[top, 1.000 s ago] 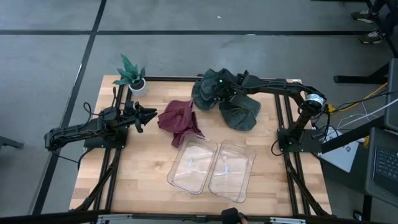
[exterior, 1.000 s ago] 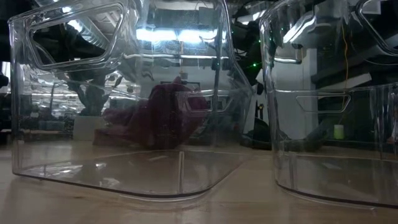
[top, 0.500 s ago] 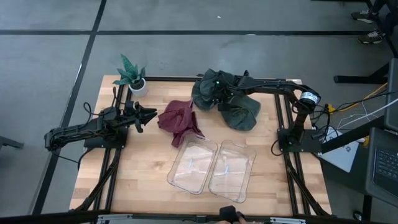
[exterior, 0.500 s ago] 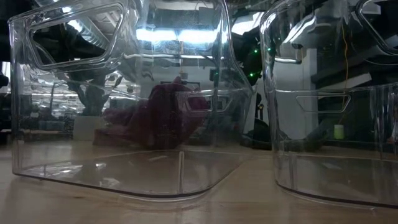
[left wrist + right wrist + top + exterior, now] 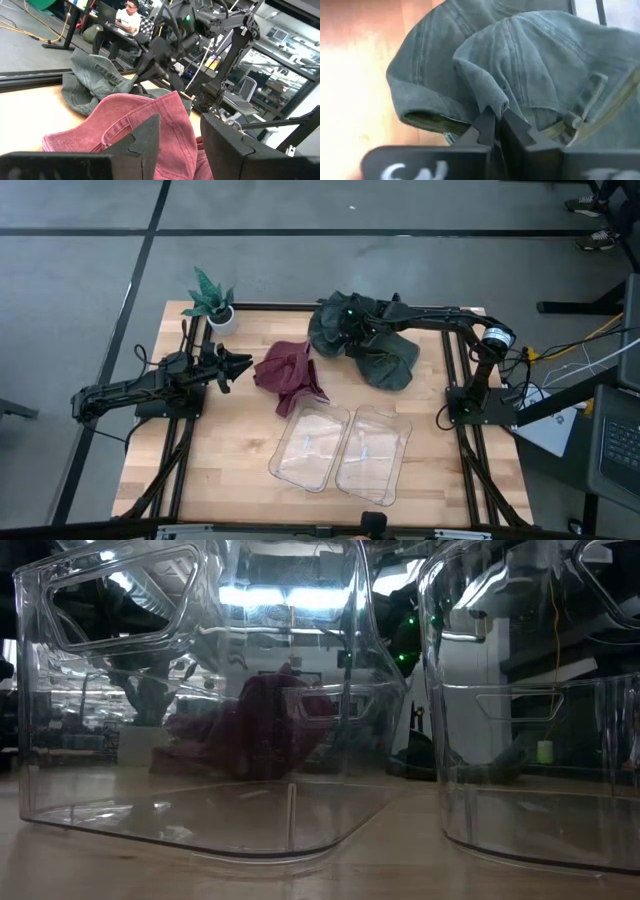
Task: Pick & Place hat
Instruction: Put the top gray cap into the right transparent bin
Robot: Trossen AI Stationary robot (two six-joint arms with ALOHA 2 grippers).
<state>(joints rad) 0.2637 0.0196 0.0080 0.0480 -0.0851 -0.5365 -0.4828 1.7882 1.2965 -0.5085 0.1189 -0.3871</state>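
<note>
A maroon hat (image 5: 288, 373) lies crumpled on the wooden table at mid-left; it also shows in the left wrist view (image 5: 145, 125). A heap of grey-green hats (image 5: 365, 340) lies at the far middle. My left gripper (image 5: 240, 366) is open, level, just left of the maroon hat, touching nothing; its fingers (image 5: 145, 140) stand in front of the hat. My right gripper (image 5: 496, 114) reaches from the right over the heap (image 5: 343, 328) and is shut on a green hat (image 5: 520, 60). My right gripper pinches a raised fold of the green hat's cloth (image 5: 490, 100) between its two fingers, at their tips. The fingers slant down from the table's right. The rest of the hat lies on the heap and the table, slack.
Two clear plastic bins (image 5: 310, 445) (image 5: 375, 455) stand side by side at the near middle and fill the low view (image 5: 200, 700). A small potted plant (image 5: 212, 302) stands at the far left corner. People sit in the room beyond the table (image 5: 127, 20).
My right arm's elbow has shifted a little toward the table's left, while its gripper has stayed at the green hats. The hats lie much as before.
</note>
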